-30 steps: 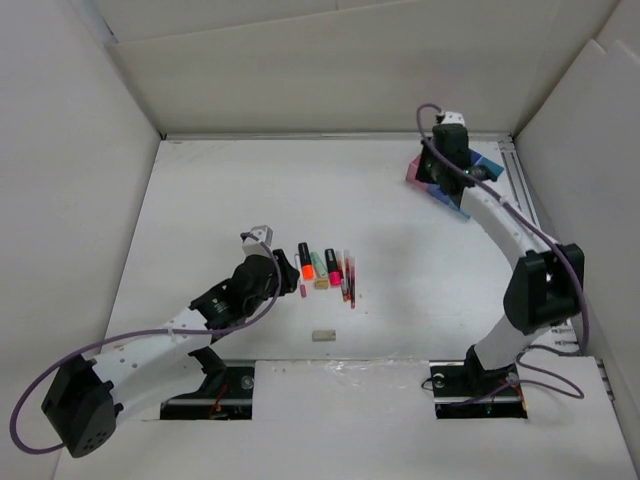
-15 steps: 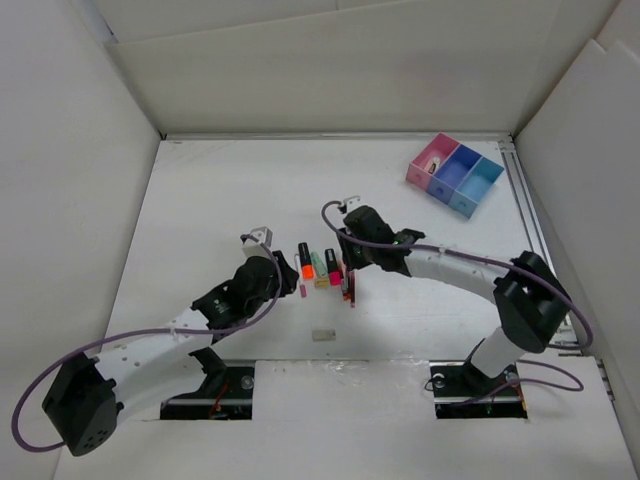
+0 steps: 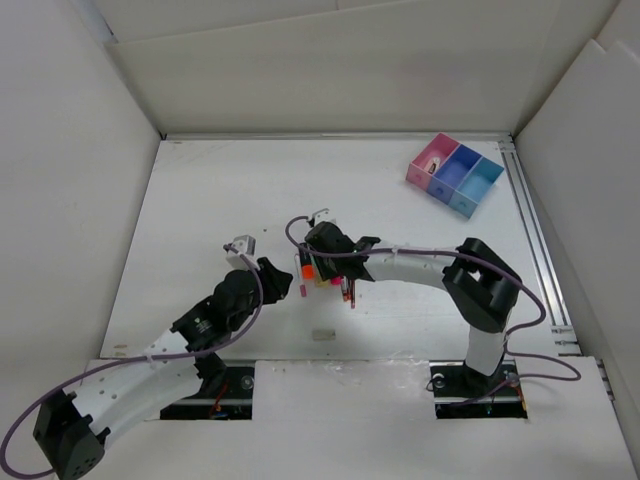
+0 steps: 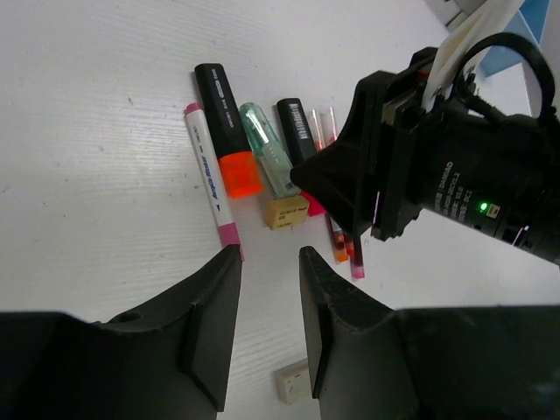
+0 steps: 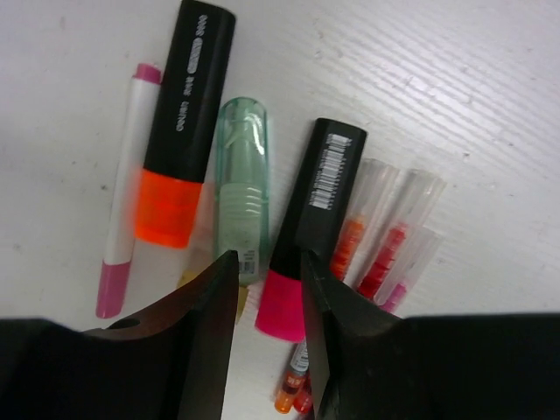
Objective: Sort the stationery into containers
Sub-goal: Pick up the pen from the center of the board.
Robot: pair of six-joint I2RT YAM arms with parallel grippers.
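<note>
The stationery lies in a cluster at mid-table. In the right wrist view it is a black-and-orange marker, a green correction pen, a black-and-pink marker, a white pen with pink ends and several clear red pens. My right gripper is open just above the cluster, over the pink-capped marker. My left gripper is open and empty, just left of the cluster. A yellowish eraser lies by the markers. A beige eraser lies apart, nearer the front. The three-compartment tray stands far right.
White walls close in the table on the left, back and right. A metal rail runs along the right side. The right arm's forearm stretches across the table right of the cluster. The tray's pink bin holds a small item.
My right arm has swung from the tray at the far right down to the stationery cluster. My left arm has drawn back a little toward the front left.
</note>
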